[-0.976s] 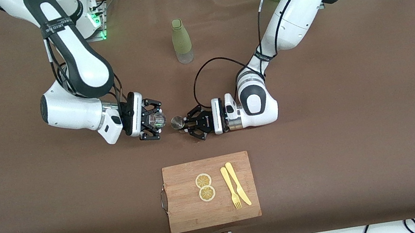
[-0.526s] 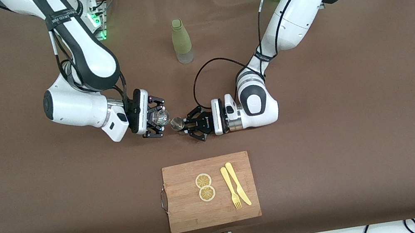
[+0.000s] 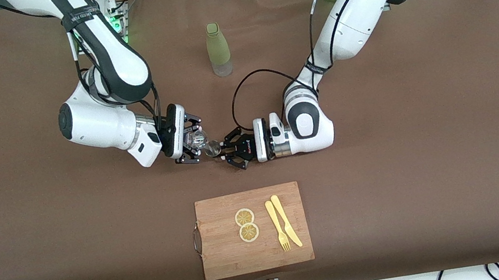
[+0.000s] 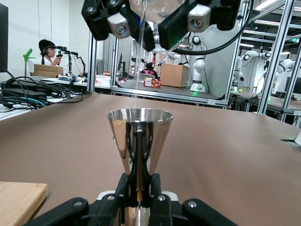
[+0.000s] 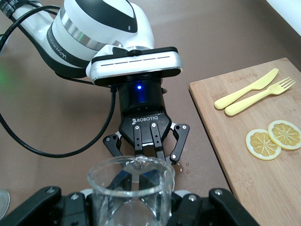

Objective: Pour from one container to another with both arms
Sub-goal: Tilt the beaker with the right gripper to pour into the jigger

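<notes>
left claw (image 4: 138, 200) | clamped on steel jigger (image 4: 139, 139) | right claw (image 4: 157, 21) above, tipping glass (image 4: 157, 12)

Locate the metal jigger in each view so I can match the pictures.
Front view: metal jigger, mid-table between both hands, held by the left hand.
Left wrist view: centre, upright.
Right wrist view: not visible, hidden by the glass cup.
Shared landmark: cutting board.

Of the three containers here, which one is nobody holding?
The green bottle, standing alone near the robots' bases. The clear glass is shut in the right gripper, the metal cup in the left gripper.
</notes>
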